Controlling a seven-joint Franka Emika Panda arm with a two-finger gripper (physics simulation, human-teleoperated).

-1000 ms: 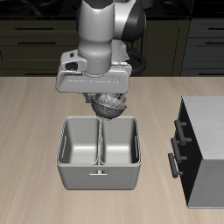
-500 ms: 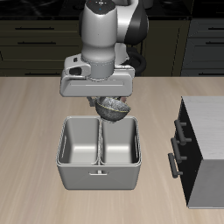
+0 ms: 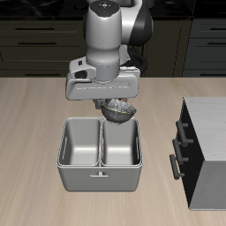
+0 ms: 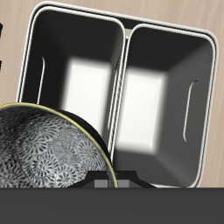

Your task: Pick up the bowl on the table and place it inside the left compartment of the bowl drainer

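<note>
The bowl [image 3: 119,110], silvery-grey with a mottled pattern, hangs tilted in the air just above the back rim of the bowl drainer [image 3: 99,166]. My gripper [image 3: 114,103] is shut on the bowl's rim, and the hand hides most of the fingers. The bowl is over the back edge of the basin nearer the dark cabinet, close to the divider. In the wrist view the bowl [image 4: 44,150] fills the area beside my gripper [image 4: 110,179], and both square basins of the bowl drainer [image 4: 125,39] lie below with nothing in them.
A dark cabinet [image 3: 205,154] with a grey top and handles stands on the table beside the drainer. Dark kitchen drawers [image 3: 35,40] run along the back behind the arm.
The arm has carried the bowl sideways toward the cabinet side, from above the divider to above the basin nearer the cabinet. Its height is about the same.
</note>
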